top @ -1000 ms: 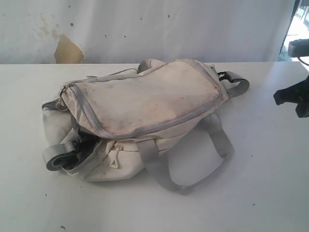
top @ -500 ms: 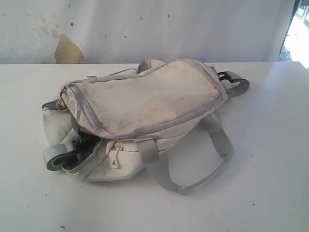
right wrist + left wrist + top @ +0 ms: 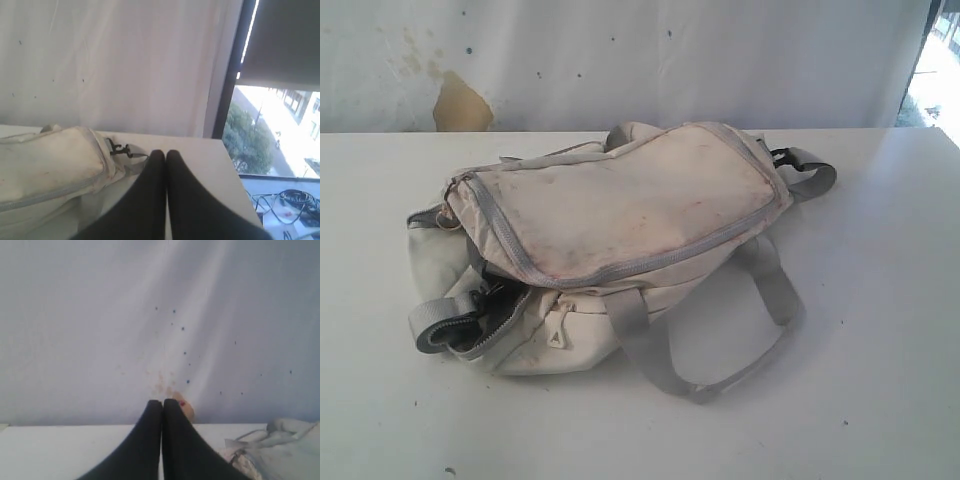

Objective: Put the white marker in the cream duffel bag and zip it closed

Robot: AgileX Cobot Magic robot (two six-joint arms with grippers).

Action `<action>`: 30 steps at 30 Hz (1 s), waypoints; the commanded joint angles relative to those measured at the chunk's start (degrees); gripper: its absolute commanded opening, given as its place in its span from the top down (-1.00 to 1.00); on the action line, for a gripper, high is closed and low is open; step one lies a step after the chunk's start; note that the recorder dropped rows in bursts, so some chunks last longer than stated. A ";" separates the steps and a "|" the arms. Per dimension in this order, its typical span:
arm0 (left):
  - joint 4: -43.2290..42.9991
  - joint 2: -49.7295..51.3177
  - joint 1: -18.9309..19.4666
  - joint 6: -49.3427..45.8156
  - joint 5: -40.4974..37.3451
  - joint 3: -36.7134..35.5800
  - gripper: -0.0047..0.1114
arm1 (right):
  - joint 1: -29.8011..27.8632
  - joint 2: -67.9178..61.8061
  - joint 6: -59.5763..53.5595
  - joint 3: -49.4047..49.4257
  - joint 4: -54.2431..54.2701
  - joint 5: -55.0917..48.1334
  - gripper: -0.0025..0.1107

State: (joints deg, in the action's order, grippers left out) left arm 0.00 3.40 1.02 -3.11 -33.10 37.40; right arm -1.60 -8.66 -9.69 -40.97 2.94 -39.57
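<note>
The cream duffel bag (image 3: 610, 215) lies on its side in the middle of the white table (image 3: 880, 300), its grey zipper running along the top panel and one end gaping open at the lower left. A corner of the cream duffel bag (image 3: 280, 450) shows in the left wrist view, and its top panel (image 3: 45, 165) in the right wrist view. My left gripper (image 3: 162, 402) is shut with nothing between its fingers. My right gripper (image 3: 165, 152) is shut and empty too, raised high above the table. Neither gripper appears in the exterior view. The white marker is out of view.
Grey webbing handles (image 3: 720, 370) loop out onto the table in front of the bag. A grey strap (image 3: 810, 175) sticks out at the bag's far right end. A white backdrop (image 3: 620, 60) with a tan patch stands behind. The table's right edge borders a window.
The right arm's dark end, seen at the right edge of the exterior view a second ago, has left that view. The bag has not moved.
</note>
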 commanded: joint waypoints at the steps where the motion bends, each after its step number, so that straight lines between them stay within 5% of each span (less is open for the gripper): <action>1: -0.44 -3.40 -0.16 -0.09 4.40 -2.33 0.92 | -0.18 6.00 -0.66 2.53 0.06 4.34 0.96; 18: 1.00 -3.40 -0.16 -0.33 5.53 -3.15 0.92 | -0.18 8.66 -0.55 8.76 -0.17 7.23 0.96; 30: 1.13 -3.40 -0.16 -0.33 27.40 -27.86 0.92 | -0.18 8.66 -0.40 36.05 -0.05 36.14 0.96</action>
State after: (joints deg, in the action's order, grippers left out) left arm 0.71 0.16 1.02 -3.46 -12.42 15.26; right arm -1.60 -0.21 -9.69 -10.03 2.69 -10.40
